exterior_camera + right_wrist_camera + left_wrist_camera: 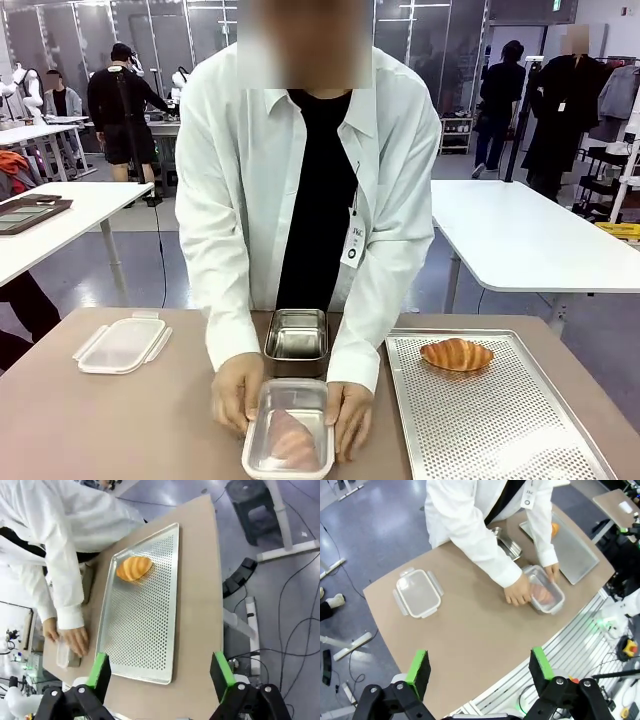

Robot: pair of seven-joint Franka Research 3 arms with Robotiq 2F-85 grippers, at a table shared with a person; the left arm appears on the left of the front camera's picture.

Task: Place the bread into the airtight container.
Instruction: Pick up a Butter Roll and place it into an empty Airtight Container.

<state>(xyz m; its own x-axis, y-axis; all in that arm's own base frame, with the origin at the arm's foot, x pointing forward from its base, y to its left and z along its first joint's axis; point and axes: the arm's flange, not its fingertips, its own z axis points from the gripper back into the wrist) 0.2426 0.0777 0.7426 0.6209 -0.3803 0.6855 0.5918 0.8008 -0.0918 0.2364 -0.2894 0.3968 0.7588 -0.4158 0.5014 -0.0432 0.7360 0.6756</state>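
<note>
A person's two hands (237, 392) hold a clear airtight container (296, 386) at the table's near middle, and a pink piece of meat (290, 437) lies inside it. The left wrist view shows the same container (560, 600) and meat (542, 594) under those hands. A golden croissant (457, 354) rests on the perforated metal tray (500, 430) at the right; it also shows in the right wrist view as the croissant (133, 567) on the tray (140, 635). My left gripper (479, 655) hangs open high over the table. My right gripper (160, 657) is open above the tray's near edge.
The container's clip lid (122, 343) lies at the left of the table, seen as the lid (417, 592) from the left wrist. An empty metal tin (297, 335) stands just behind the held container. The person leans over the table's far edge.
</note>
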